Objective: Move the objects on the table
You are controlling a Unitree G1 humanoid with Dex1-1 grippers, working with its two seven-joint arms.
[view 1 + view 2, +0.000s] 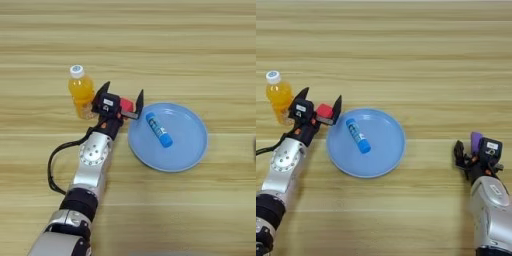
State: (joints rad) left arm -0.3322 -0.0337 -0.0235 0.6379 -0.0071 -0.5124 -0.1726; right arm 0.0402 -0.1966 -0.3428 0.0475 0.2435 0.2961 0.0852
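Nearest, the right gripper (470, 150) is closing its fingers around the purple block (476, 141), not yet gripping it, while beyond, the left gripper (123, 100), fingers wide, straddles the red cube (126, 105) beside the plate (187, 150) holding the tube (159, 129), bottle (81, 92) behind, all on the desk (175, 50).

A broad wooden table (150, 40) fills everything I can see, pale planks laid side to side with long horizontal grain and faint darker seams between them. The light falls soft and even across it, with only weak shadows. No wall, floor or window shows.
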